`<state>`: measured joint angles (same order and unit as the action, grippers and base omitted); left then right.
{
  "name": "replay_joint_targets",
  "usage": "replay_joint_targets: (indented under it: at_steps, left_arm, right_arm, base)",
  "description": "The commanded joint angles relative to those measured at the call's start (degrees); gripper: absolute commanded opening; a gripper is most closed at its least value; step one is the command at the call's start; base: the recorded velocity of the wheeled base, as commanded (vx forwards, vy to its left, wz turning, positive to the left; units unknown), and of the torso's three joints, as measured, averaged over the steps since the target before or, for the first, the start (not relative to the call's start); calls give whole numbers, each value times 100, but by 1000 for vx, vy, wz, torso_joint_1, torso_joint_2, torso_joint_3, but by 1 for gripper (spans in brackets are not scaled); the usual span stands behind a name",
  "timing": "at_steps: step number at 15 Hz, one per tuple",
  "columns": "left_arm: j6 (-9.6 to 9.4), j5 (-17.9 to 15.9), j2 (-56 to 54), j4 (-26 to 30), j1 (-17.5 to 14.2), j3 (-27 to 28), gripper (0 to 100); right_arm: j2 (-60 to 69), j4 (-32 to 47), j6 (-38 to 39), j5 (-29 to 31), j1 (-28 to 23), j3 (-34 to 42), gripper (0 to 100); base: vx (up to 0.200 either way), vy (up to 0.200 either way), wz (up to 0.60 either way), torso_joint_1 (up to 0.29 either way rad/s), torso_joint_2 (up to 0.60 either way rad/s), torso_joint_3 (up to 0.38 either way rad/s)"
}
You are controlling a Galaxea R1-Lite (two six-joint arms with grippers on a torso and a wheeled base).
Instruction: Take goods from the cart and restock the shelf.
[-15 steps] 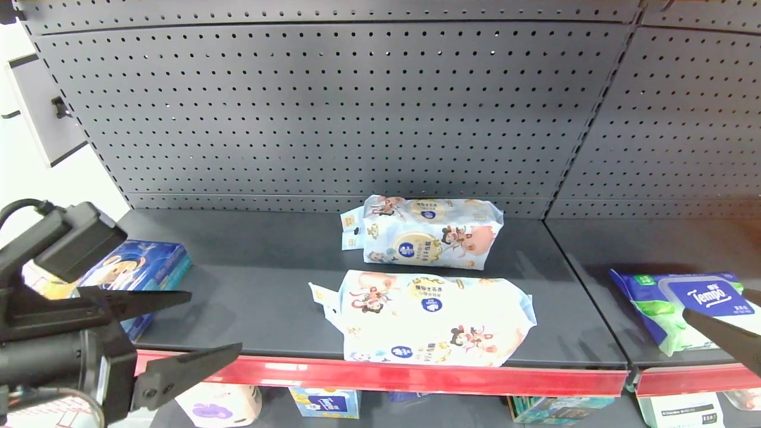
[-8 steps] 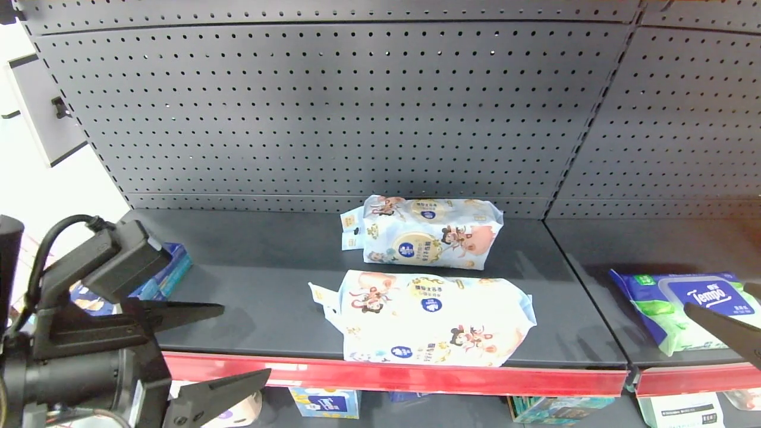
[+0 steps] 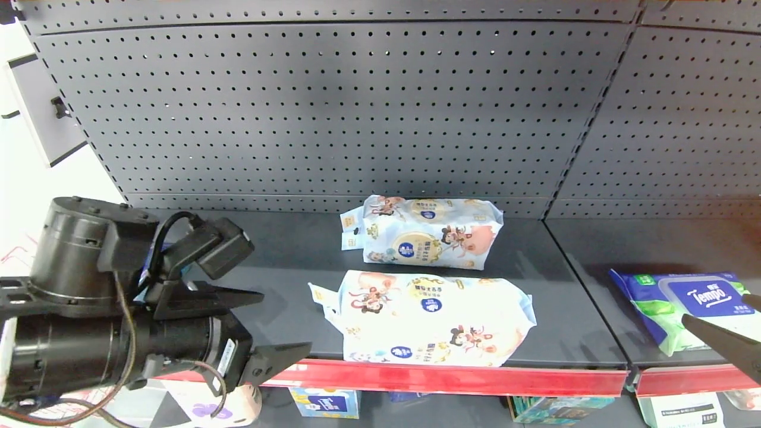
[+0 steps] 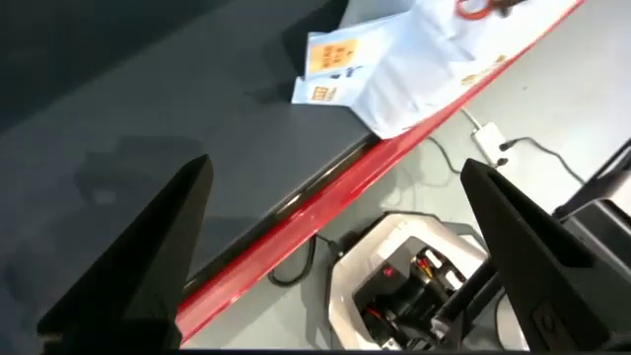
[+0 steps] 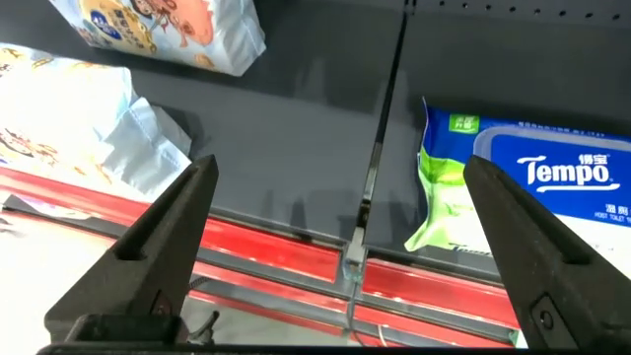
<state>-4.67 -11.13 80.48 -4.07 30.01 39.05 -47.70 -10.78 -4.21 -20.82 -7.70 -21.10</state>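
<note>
Slid left gripper (image 3: 285,319) rightward along shelf (image 3: 571,285) front, spread wide and empty, nearing front tissue pack (image 3: 434,318) lying flat mid-shelf; still moving toward that pack.

Left gripper (image 3: 285,321) hangs at the red front lip of the shelf (image 3: 267,261), jaws spread wide, just left of the front tissue pack (image 3: 428,318); second tissue pack (image 3: 425,232) lies behind it, wipes pack (image 3: 684,306) in the bay to the right
</note>
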Motion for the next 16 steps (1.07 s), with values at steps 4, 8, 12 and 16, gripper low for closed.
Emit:
replay_joint_targets:
  at_steps: [4, 8, 12, 16]
  left_arm:
    - [1, 129, 609, -15, 40, 358, 100]
    - [1, 129, 943, -15, 48, 648, 100]
    - [1, 129, 1128, -15, 136, 780, 100]
    - [10, 129, 1207, -15, 303, 947, 100]
  right_arm:
    - [42, -12, 7, -1, -3, 62, 100]
    - [42, -12, -1, -1, -3, 62, 100]
    - [50, -3, 7, -1, -12, 62, 100]
    - [59, -12, 7, -1, -12, 141, 100]
  base:
    - [0, 0, 0, 0, 0, 0]
    - [0, 0, 0, 0, 0, 0]
    - [0, 0, 0, 0, 0, 0]
    - [0, 0, 0, 0, 0, 0]
